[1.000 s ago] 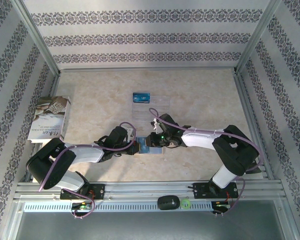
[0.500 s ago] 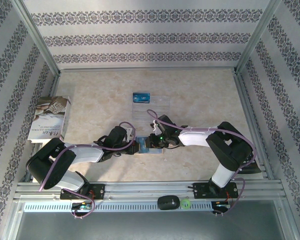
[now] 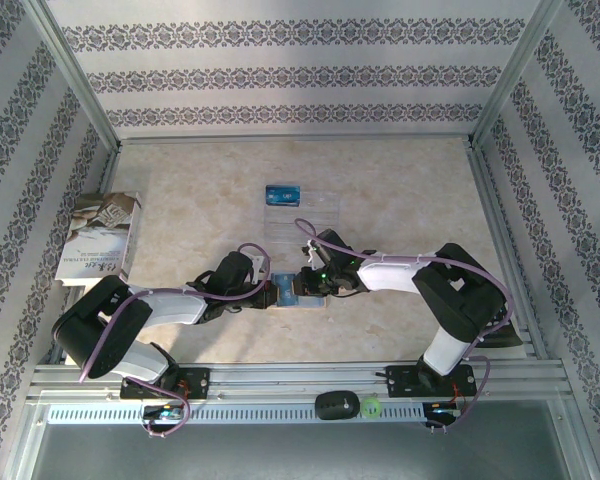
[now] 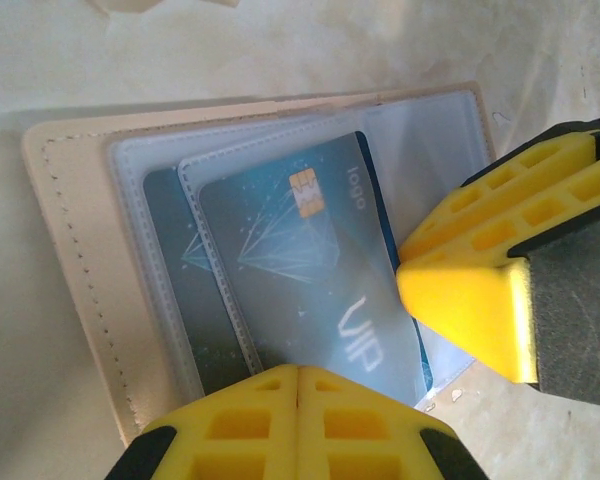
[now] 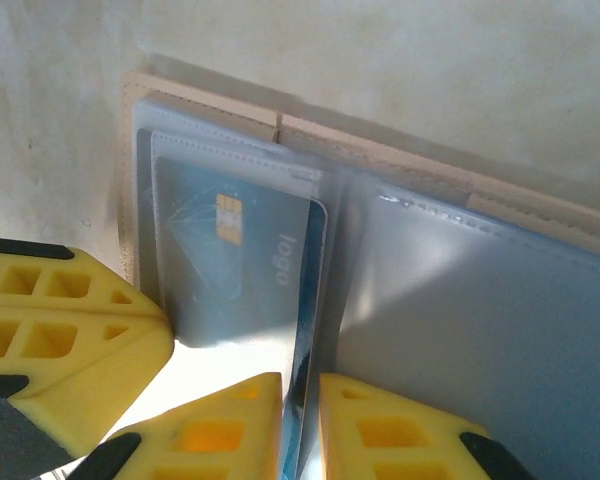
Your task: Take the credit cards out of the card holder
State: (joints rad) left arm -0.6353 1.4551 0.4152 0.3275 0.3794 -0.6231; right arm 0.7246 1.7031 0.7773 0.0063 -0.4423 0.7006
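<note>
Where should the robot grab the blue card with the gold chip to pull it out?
By its free edge beside the card holder's fold, coming from the fold side. The rest of the blue card lies flat under the clear pocket, which opens toward the fold. The right gripper is closing on that thin edge.

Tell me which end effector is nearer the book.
Left. The left end effector sits at the edge of the card holder facing the book; the right end effector, closing on a credit card, is on the holder's far side, farther away.
</note>
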